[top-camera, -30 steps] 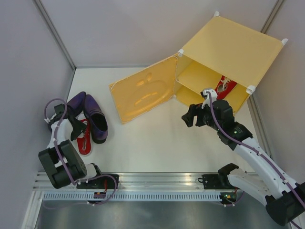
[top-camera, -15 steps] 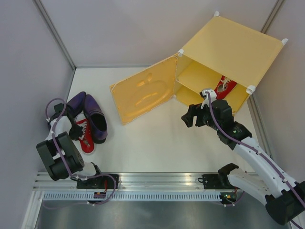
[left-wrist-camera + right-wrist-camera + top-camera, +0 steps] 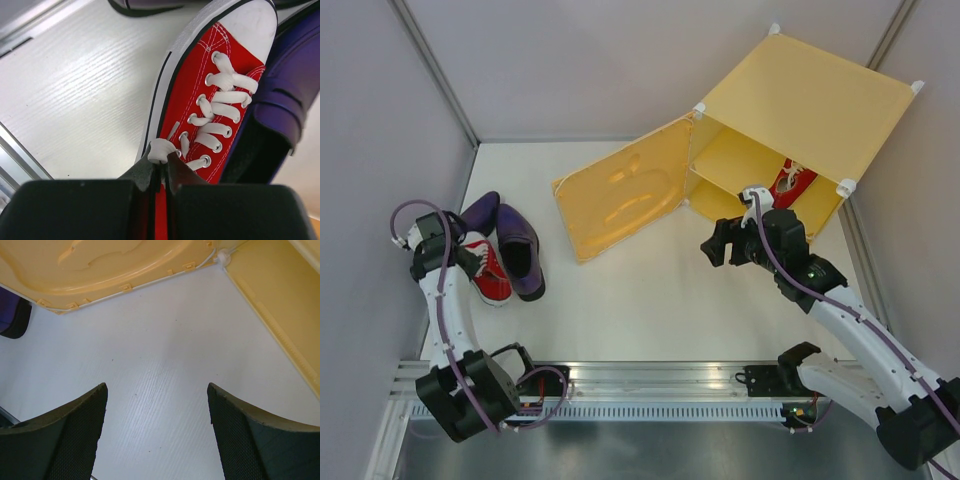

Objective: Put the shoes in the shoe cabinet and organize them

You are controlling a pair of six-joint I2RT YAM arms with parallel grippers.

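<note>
On the left of the tabletop (image 3: 640, 300), the left claw (image 3: 160, 162) pinches 1 red sneaker (image 3: 200, 105) by its laces. It touches 2 purple loafers (image 3: 520, 252). The right claw (image 3: 156, 390) is spread wide over the tabletop by the cabinet (image 3: 820, 100) door (image 3: 620, 195). The other red sneaker (image 3: 792, 182) lies inside the cabinet.

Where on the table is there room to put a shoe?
The widest bare patch of table lies between the purple loafers and the right gripper, in front of the open door. It is crowded at the left: red sneaker and loafers packed by the left gripper.
</note>
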